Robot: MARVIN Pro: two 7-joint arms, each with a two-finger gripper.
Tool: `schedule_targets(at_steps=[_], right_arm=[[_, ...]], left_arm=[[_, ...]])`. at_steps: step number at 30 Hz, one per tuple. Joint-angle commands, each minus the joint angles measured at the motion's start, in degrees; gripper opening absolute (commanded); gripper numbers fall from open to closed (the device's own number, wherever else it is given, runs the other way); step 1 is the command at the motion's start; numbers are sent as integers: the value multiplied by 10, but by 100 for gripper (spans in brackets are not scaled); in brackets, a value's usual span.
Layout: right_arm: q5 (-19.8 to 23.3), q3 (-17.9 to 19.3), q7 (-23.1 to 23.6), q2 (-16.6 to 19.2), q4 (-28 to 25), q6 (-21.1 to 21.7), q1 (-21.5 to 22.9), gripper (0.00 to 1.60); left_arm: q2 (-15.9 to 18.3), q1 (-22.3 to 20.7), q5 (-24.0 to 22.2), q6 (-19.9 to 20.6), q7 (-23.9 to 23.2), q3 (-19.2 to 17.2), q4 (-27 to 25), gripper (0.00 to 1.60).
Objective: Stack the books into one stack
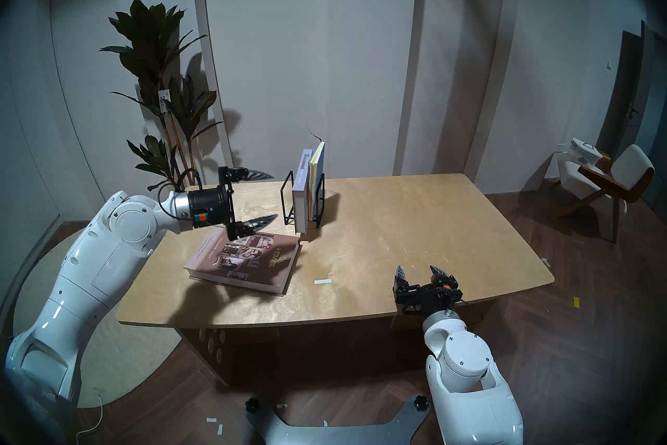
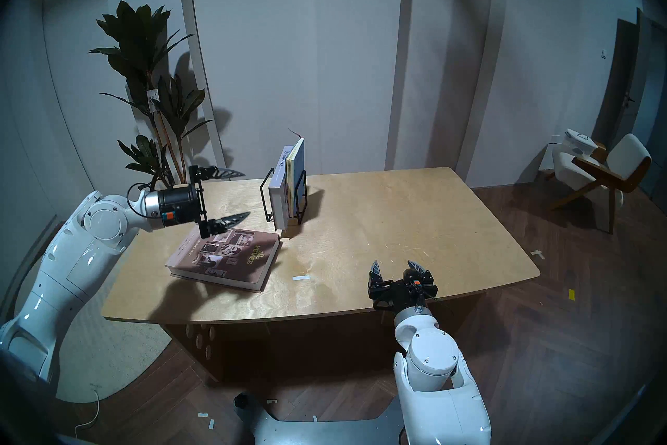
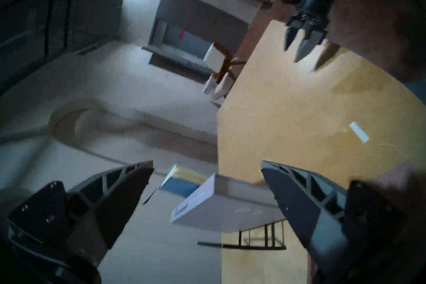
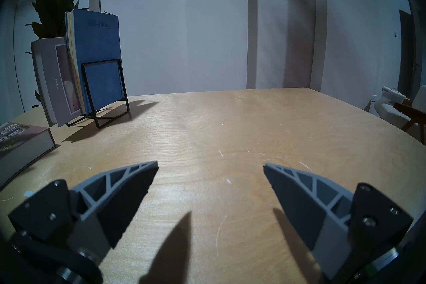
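A large brown book (image 1: 245, 260) (image 2: 223, 258) (image 4: 20, 143) with a photo-collage cover lies flat on the table's left side. Behind it, a lavender-grey book (image 1: 301, 195) (image 3: 221, 207) (image 4: 53, 83) and a thin blue book (image 1: 318, 173) (image 3: 182, 182) (image 4: 101, 46) stand upright in a black wire rack (image 1: 287, 202) (image 4: 103, 92). My left gripper (image 1: 272, 195) (image 2: 246, 193) (image 3: 207, 162) is open and empty, turned sideways over the brown book's far edge, pointing at the rack from a short distance. My right gripper (image 1: 415, 269) (image 2: 393, 263) (image 4: 211, 163) is open and empty near the table's front right edge.
The wooden table (image 1: 397, 234) carries a small white tape strip (image 1: 322, 281) right of the brown book. A tall potted plant (image 1: 162, 72) stands behind the far left corner. A chair (image 1: 606, 180) stands on the floor at the right.
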Motion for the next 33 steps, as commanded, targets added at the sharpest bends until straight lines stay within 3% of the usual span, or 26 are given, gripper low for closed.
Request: schedule_targets(at_steps=[1, 7, 19, 26, 28, 29, 33], right_arm=[[2, -4, 4, -1, -14, -2, 7, 160], [-39, -30, -3, 9, -19, -17, 24, 160], [-138, -108, -30, 25, 0, -48, 83, 160], [-184, -157, -62, 28, 39, -76, 132, 160], [-179, -174, -70, 24, 69, -78, 164, 160], [-183, -180, -77, 29, 63, -85, 149, 160], [-178, -198, -88, 26, 92, -93, 172, 160]], left_arm=[[-53, 11, -35, 70, 68, -61, -3, 160], [-68, 43, -19, 138, 126, -92, -30, 160], [-97, 89, 44, 254, 238, -111, -91, 160], [-110, 104, 70, 293, 279, -113, -113, 160], [-111, 105, 73, 299, 284, -113, -116, 160], [-113, 108, 78, 306, 289, -113, -120, 160], [-116, 110, 83, 314, 296, -113, -123, 160]])
